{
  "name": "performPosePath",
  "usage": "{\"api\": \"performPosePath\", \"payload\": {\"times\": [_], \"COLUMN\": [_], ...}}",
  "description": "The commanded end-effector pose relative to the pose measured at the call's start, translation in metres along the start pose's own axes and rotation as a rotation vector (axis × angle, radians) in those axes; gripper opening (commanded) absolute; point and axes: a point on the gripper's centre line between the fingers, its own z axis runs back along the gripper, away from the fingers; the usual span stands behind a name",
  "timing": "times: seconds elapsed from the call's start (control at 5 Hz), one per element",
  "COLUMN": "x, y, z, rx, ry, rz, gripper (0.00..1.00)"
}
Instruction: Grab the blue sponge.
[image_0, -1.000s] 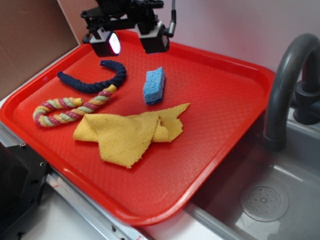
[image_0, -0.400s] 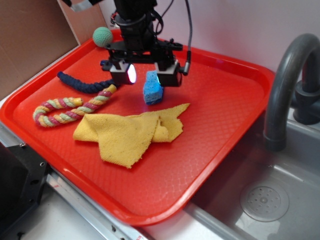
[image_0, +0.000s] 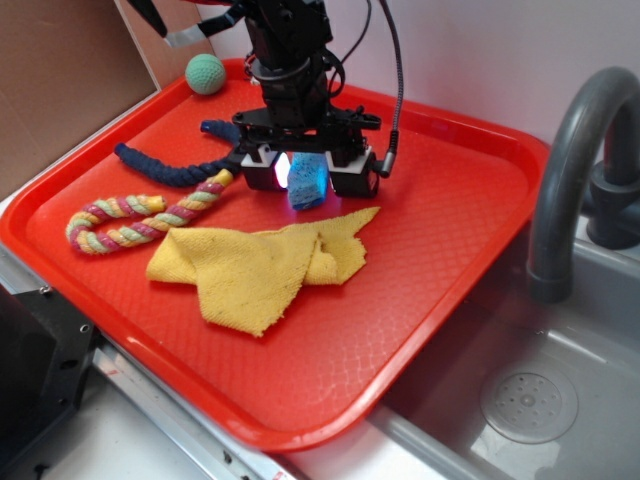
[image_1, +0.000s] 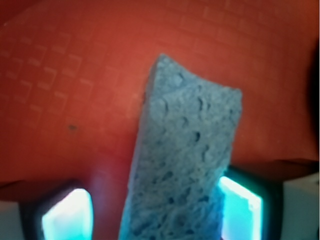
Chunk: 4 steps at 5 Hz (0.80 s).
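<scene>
A: Exterior view first. The red tray (image_0: 440, 250) carries everything, and the yellow cloth (image_0: 260, 265) lies just in front of the sponge (image_0: 306, 180). If the pincer (image_0: 308, 178) sinks lower, a finger could catch the cloth edge and lift it along.

B: Agreed. And the ropes?

A: The navy rope (image_0: 165, 170) and the striped rope (image_0: 135, 218) lie to one side, apart from the sponge. Little risk there. The green ball (image_0: 205, 73) is well apart, at the tray's far corner.

B: What about the grip itself?

A: The wrist view shows the sponge (image_1: 185, 165) running at a slant between the two fingers. One pad (image_1: 240, 205) looks to be touching it; the other pad (image_1: 67, 217) has a gap of tray showing beside it. So the pincer is partly open around the sponge, not yet clamped. I judge that closing on a slanted block could twist it or squeeze it out sideways, since foam gives.

B: The arm's pose?

A: The arm (image_0: 290, 60) comes down from the back of the tray, wrist pointing straight down, fingers low on either side of the sponge, which stands on its edge on the tray.
</scene>
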Motion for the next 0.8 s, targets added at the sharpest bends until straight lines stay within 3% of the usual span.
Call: {"api": "performPosePath", "payload": {"times": [0.0,0.2,0.4,0.6], "x": [0.0,0.0,0.002,-0.004], "y": [0.014,0.021,0.028,0.04], "z": [0.009,0.033,0.077,0.126], "rx": [0.022,0.042,0.021,-0.05], "ry": [0.004,-0.024,-0.066,-0.082], "rz": [0.029,-0.016,-0.18,-0.38], "gripper": [0.0,0.0,0.0,0.0]}}
